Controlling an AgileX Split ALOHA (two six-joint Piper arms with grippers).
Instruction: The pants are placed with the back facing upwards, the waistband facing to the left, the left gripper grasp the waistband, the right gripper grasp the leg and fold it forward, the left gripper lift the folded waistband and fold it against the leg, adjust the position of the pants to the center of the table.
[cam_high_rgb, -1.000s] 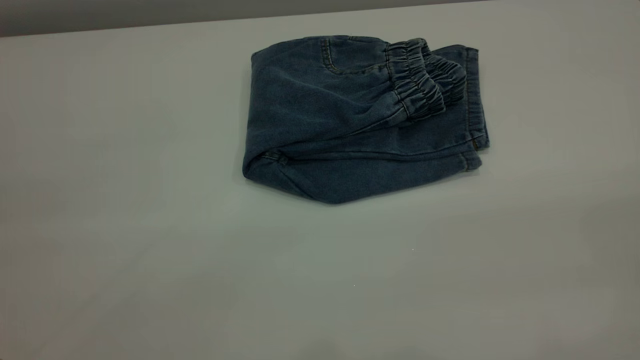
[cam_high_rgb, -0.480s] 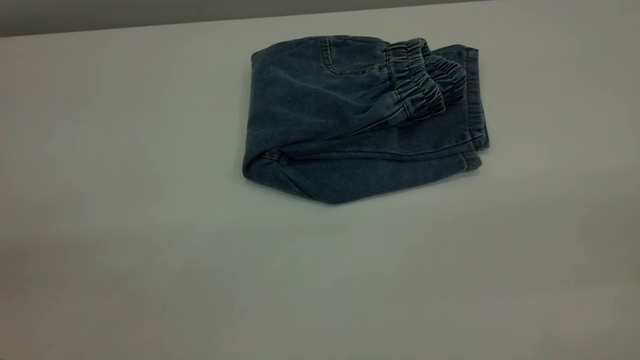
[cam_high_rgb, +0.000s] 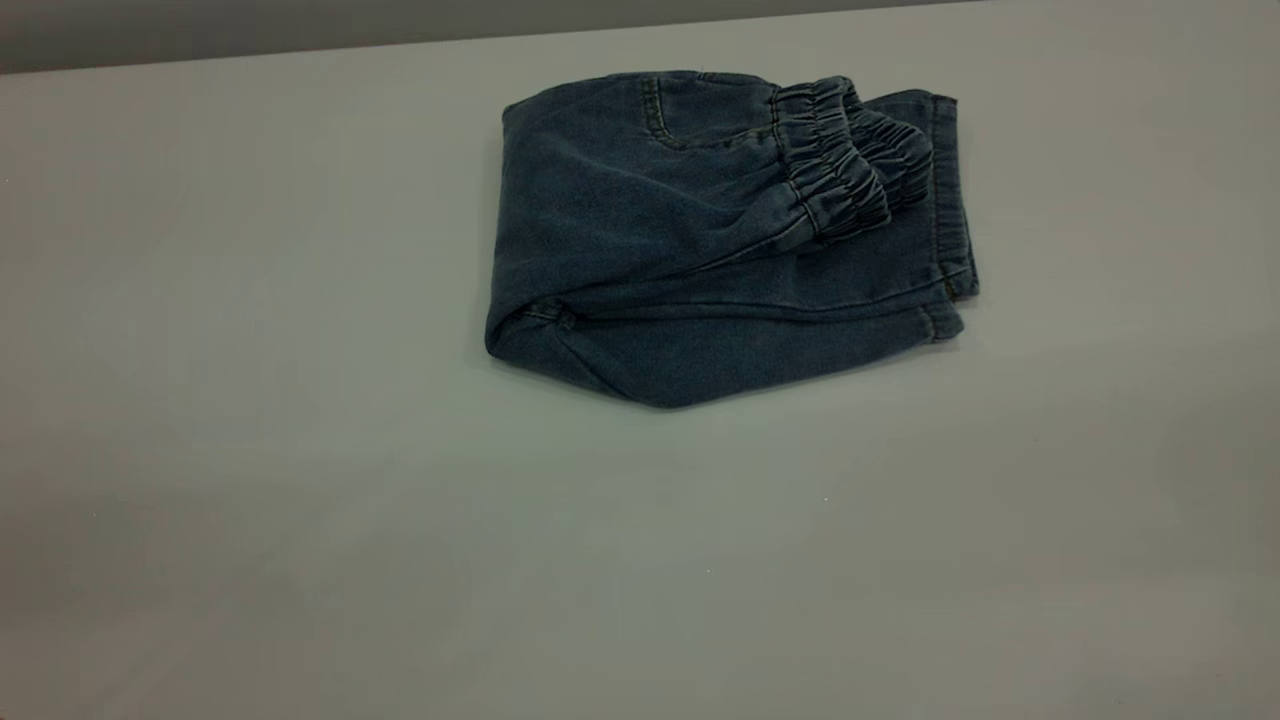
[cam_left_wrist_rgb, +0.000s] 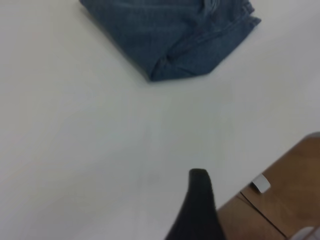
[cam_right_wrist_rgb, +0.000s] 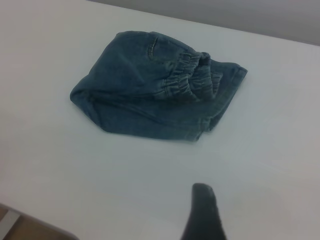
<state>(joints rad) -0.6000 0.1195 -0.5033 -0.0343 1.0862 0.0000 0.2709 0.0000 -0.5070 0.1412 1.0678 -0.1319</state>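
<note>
Nothing moved; folded pants well apart from both grippers; grip unclear.

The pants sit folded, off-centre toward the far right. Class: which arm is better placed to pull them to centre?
Right, probably: the pants lie toward the table's right, nearer that arm.

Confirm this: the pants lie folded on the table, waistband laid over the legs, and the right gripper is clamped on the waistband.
Wrong on the grip. The right wrist view shows the right gripper away from the pants, touching nothing; the waistband lies free. They are folded on the table.
</note>
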